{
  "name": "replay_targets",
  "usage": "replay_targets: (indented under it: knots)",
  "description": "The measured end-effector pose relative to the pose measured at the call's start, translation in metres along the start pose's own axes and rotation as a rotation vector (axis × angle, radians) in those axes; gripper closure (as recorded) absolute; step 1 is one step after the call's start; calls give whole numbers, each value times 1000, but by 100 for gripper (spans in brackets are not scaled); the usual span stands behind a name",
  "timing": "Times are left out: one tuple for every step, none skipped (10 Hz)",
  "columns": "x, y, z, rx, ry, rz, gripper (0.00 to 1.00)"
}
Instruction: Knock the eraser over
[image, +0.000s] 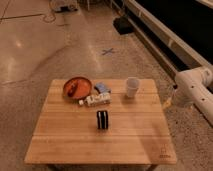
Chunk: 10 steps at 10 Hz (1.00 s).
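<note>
The eraser (102, 119) is a small black block with thin white stripes. It stands upright near the middle of the wooden table (60, 145). My white arm (192, 90) reaches in from the right, beyond the table's right edge. The gripper (168, 100) hangs at the arm's end just off that edge, level with the white cup and well to the right of the eraser. It holds nothing that I can see.
A white cup (131, 86) stands at the back right of the table. An orange bowl (77, 87) is at the back left, with a blue-and-white packet (102, 88) and a white bottle lying on its side beside it, just behind the eraser. A dark ledge (165, 40) runs along the right.
</note>
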Motion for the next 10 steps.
replay_targets:
  knots:
    - [0,0,0,0,0,0,23]
    - [0,0,0,0,0,0,23]
    - [0,0,0,0,0,0,23]
    - [1,1,0,1,1,-2,23]
    - [2,3,-1,3,0,-11,23]
    - [5,14,-2,6,0,-30,23]
    - [6,25,-3,7,-2,-47,23]
    - [7,29,-4,9,-3,-57,23]
    - [9,29,-5,11,-5,-64,23]
    - [11,38,-6,15,-9,-82,23]
